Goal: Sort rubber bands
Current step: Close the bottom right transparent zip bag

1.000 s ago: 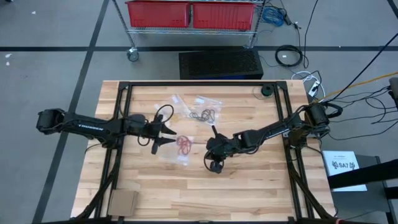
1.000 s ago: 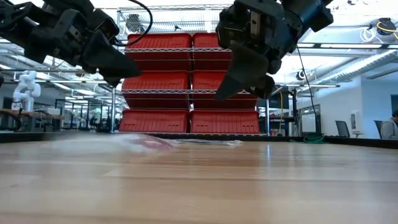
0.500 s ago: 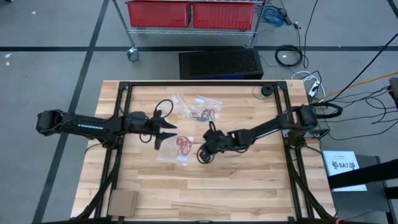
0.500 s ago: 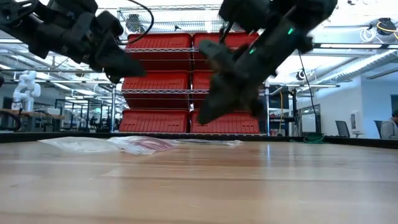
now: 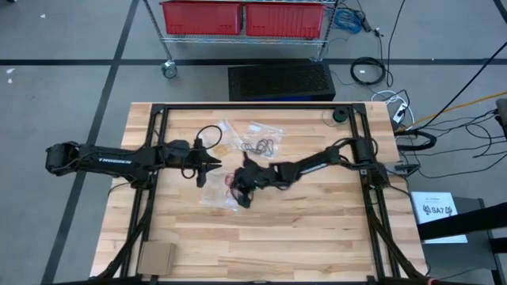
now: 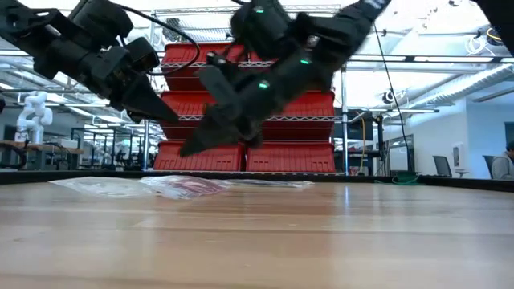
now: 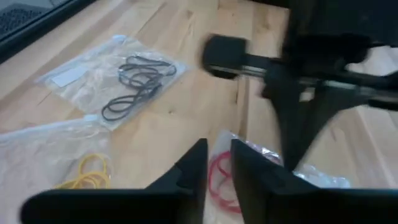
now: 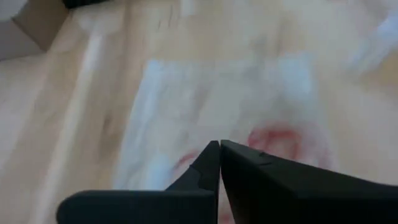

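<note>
The step in hand looks like getting at the red rubber bands (image 7: 219, 180), which lie inside a clear plastic bag (image 5: 219, 190) on the wooden table (image 5: 317, 237). To do it well, one gripper should pin or lift the bag's edge while the other works at the opening, coming down slowly so the thin film does not slide or bunch.

The right gripper (image 5: 242, 195) hovers right over this bag, its fingers (image 8: 249, 171) pressed together with nothing between them; the red bands show just beyond the tips, under the plastic. The left gripper (image 5: 201, 172) sits beside the same bag, on the side away from the right arm, its fingers (image 7: 196, 163) drawn close with a narrow gap and nothing visibly pinched; the red bands lie just past its tips.

Beyond the red-band bag, toward the red bins (image 5: 245, 16), lie two more bags: one with yellow rubber bands (image 7: 90, 172), one with black rubber bands (image 7: 134, 84).
</note>
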